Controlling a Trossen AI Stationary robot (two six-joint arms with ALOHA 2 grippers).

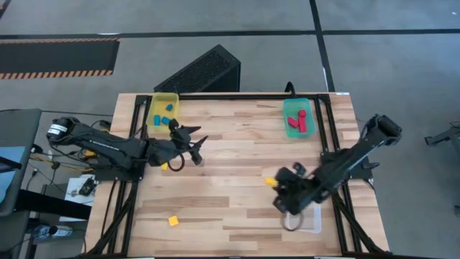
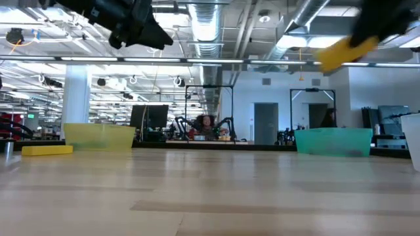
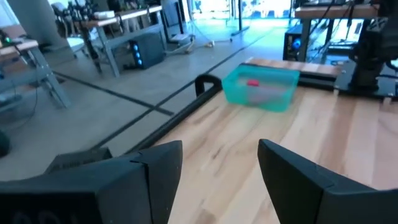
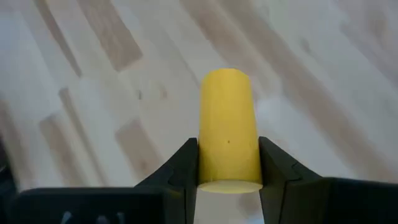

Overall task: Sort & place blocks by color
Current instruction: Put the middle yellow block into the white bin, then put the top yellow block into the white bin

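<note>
My right gripper (image 1: 276,184) (image 4: 228,148) is over the table's right half, shut on a yellow block (image 4: 227,118) with a rounded top. That block shows in the low view as a yellow bar (image 2: 344,50) high above the table. My left gripper (image 1: 199,147) (image 3: 220,155) is open over the table's left half and holds nothing. A yellow block (image 1: 173,221) lies flat near the near edge, and another (image 1: 164,166) lies under the left arm. Blue blocks (image 1: 166,119) lie in the yellow bin (image 1: 155,99), red blocks (image 1: 298,124) in the teal bin (image 1: 287,108). My right gripper pinches the yellow block between its two fingers (image 4: 186,163), which sit on the two long sides near its rear end (image 4: 227,174). Most of the block sticks out forward past the fingertips. The block is lifted clear of the table (image 2: 344,50).
A clear bin (image 1: 313,224) stands at the near right corner, beside the right gripper. The yellow bin sits at the far left, the teal bin (image 3: 261,93) at the far right. A black box (image 1: 201,72) stands beyond the far edge. Bare wood (image 1: 237,144) fills the table's middle.
</note>
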